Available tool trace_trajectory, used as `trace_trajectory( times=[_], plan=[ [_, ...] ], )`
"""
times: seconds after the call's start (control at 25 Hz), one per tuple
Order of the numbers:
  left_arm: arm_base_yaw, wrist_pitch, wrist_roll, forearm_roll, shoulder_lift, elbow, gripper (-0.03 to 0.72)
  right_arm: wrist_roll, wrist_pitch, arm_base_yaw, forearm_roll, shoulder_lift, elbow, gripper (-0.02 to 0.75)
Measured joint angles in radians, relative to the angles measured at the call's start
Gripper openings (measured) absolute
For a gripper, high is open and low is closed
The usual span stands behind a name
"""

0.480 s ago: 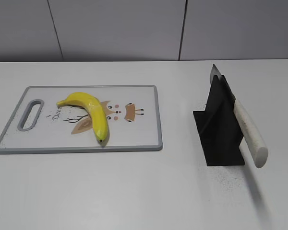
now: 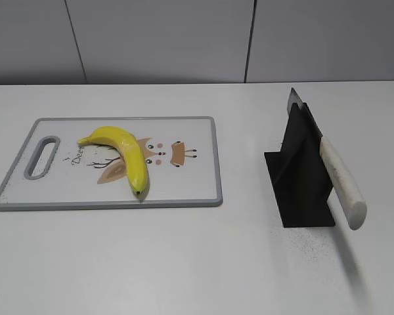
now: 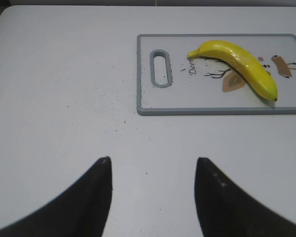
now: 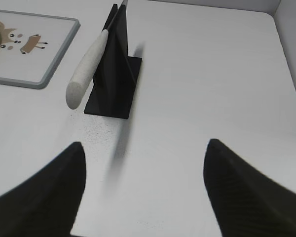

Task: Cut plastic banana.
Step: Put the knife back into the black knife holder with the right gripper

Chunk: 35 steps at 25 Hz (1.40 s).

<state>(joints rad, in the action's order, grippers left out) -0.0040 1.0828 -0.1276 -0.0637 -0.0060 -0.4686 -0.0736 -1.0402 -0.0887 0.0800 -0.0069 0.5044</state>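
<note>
The plastic banana (image 2: 121, 152) is glossy yellow and curved, lying on a white cutting board (image 2: 190, 184) with a grey rim and a deer drawing. It also shows in the left wrist view (image 3: 239, 64), far ahead and to the right of my left gripper (image 3: 153, 163), which is open and empty above bare table. A knife with a white handle (image 2: 341, 184) rests slanted in a black stand (image 2: 302, 190). In the right wrist view the knife handle (image 4: 86, 71) and stand (image 4: 116, 84) are ahead and to the left of my right gripper (image 4: 145, 148), which is open and empty. Neither gripper shows in the exterior view.
The board (image 3: 212, 106) has a handle slot (image 3: 160, 68) at its left end. Its corner shows in the right wrist view (image 4: 39, 79). The white table (image 2: 197, 262) carries fine dark specks near the stand and left of the board. A grey wall stands behind.
</note>
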Motion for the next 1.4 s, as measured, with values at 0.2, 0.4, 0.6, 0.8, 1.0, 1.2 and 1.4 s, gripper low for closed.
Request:
trace_trajectory(
  times=[0.2, 0.4, 0.6, 0.8, 1.0, 1.2, 1.4],
  plan=[
    [0.0, 0.0, 0.0, 0.0, 0.0, 0.0, 0.525, 0.0, 0.0, 0.0, 0.0, 0.0, 0.0, 0.559],
    [0.0, 0.0, 0.0, 0.0, 0.0, 0.0, 0.525, 0.0, 0.0, 0.0, 0.0, 0.0, 0.0, 0.559],
    [0.0, 0.0, 0.0, 0.0, 0.0, 0.0, 0.525, 0.0, 0.0, 0.0, 0.0, 0.0, 0.0, 0.559],
    [0.0, 0.0, 0.0, 0.0, 0.0, 0.0, 0.525, 0.0, 0.0, 0.0, 0.0, 0.0, 0.0, 0.558],
    [0.0, 0.0, 0.0, 0.0, 0.0, 0.0, 0.525, 0.0, 0.0, 0.0, 0.001, 0.0, 0.0, 0.558],
    [0.0, 0.0, 0.0, 0.0, 0.0, 0.0, 0.525, 0.0, 0.003, 0.0, -0.017, 0.055, 0.033, 0.558],
    [0.0, 0.0, 0.0, 0.0, 0.0, 0.0, 0.525, 0.0, 0.01, 0.0, -0.018, 0.298, 0.145, 0.556]
  ],
)
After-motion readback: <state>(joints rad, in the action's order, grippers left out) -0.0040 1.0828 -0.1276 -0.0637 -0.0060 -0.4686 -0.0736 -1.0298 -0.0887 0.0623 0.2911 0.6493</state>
